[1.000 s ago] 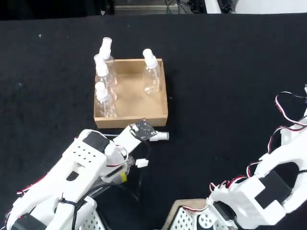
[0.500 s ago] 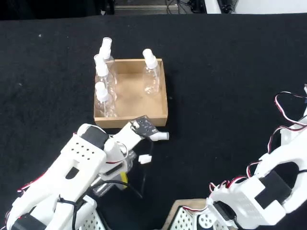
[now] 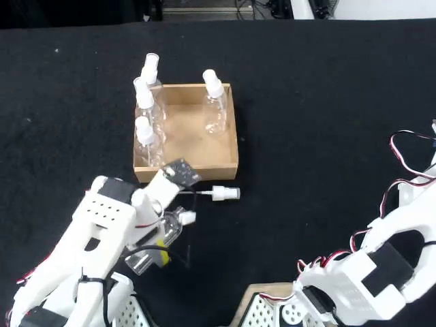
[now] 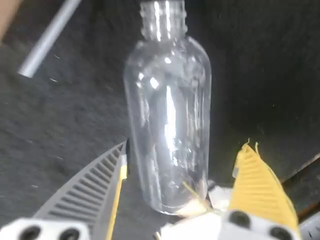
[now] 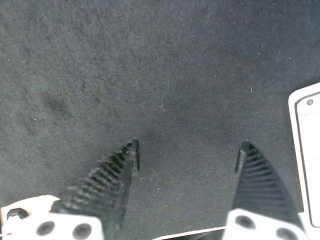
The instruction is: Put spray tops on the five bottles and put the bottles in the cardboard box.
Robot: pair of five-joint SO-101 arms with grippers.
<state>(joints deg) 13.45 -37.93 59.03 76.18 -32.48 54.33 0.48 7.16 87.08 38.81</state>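
Note:
The cardboard box (image 3: 228, 165) holds several clear bottles with white spray tops, such as one at the left (image 3: 144, 139) and one at the back right (image 3: 214, 103). A loose spray top (image 3: 225, 194) lies on the table just in front of the box, and its tube (image 4: 49, 39) shows in the left wrist view. My left gripper (image 3: 161, 241) (image 4: 185, 147) is shut on the base of an uncapped clear bottle (image 3: 140, 261) (image 4: 167, 115), whose open neck points away from the wrist. My right gripper (image 5: 187, 147) hangs open over bare cloth at the front right.
Black cloth covers the table (image 3: 327, 116). The right arm (image 3: 381, 266) with red and white wires sits at the front right corner. A flat white object (image 5: 306, 155) lies beside the right gripper. Both arm bases stand at the front edge.
My left arm has swung left and drawn back with the uncapped bottle, uncovering the loose spray top in front of the box. The right arm has not moved.

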